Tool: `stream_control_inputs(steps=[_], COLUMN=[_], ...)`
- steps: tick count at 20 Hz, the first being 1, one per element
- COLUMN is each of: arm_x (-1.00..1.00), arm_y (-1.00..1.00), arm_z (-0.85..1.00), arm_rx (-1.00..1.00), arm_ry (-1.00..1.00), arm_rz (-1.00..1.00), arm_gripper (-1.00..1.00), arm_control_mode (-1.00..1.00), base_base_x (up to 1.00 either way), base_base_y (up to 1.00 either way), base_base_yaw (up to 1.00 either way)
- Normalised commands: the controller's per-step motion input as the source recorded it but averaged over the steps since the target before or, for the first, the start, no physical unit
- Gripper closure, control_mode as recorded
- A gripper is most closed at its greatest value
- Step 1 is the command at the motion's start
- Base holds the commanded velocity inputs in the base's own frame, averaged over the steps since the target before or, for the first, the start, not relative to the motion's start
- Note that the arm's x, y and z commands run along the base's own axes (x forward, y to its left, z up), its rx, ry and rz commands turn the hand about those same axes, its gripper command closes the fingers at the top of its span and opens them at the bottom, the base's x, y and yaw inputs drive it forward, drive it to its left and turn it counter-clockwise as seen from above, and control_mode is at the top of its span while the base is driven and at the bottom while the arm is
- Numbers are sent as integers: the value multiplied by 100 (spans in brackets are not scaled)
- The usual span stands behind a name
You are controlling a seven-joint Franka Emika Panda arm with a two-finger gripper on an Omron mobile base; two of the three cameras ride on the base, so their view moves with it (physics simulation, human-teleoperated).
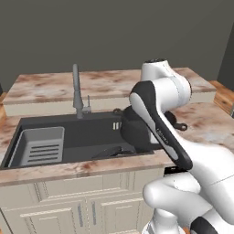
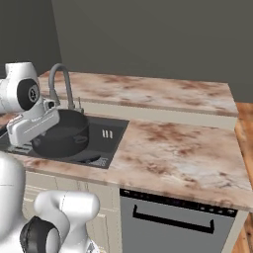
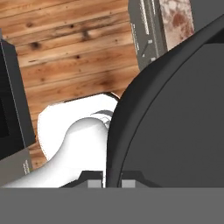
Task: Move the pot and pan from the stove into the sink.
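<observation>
My gripper (image 3: 111, 183) is shut on the rim of the pot (image 3: 175, 122), a dark grey round pot whose wall runs between the finger tips. In the right base view the pot (image 2: 63, 132) hangs tilted over the right end of the sink (image 2: 111, 143), with the hand at its left side. My forearm covers most of the pot (image 1: 132, 130) in the left base view. The black pan (image 1: 112, 152) lies low on the basin floor at the front right, partly hidden; a bit of the pan (image 2: 94, 159) shows under the pot. The stove is out of view.
A tall grey faucet (image 1: 77, 93) stands behind the sink (image 1: 68, 130), and a light grey ribbed rack (image 1: 41, 145) fills its left end. Marble counter (image 2: 168, 148) stretches right of the basin, with a dishwasher front (image 2: 173, 217) below it. A raised ledge runs behind.
</observation>
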Motion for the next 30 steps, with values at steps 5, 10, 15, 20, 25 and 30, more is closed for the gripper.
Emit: stream_control_inputs(steps=[5,10,15,20,25,30], arm_x=[32,0,4,17,25,31], arm_y=[2,-1,-4,0,0,0], arm_z=[-10,0,-16,-25,-16,-9], arm_rx=[-2,1,2,0,2,1], arm_ry=[7,-1,-15,-21,-14,-5], arm_rz=[2,0,6,5,2,0], arm_gripper=[100,100,100,100,100,100], arm_control_mode=[-100,-100,-100,-100,-100,-100], base_base_x=[0,0,0,0,0,0], base_base_y=[0,0,0,0,0,0], base_base_yaw=[0,0,0,0,0,0])
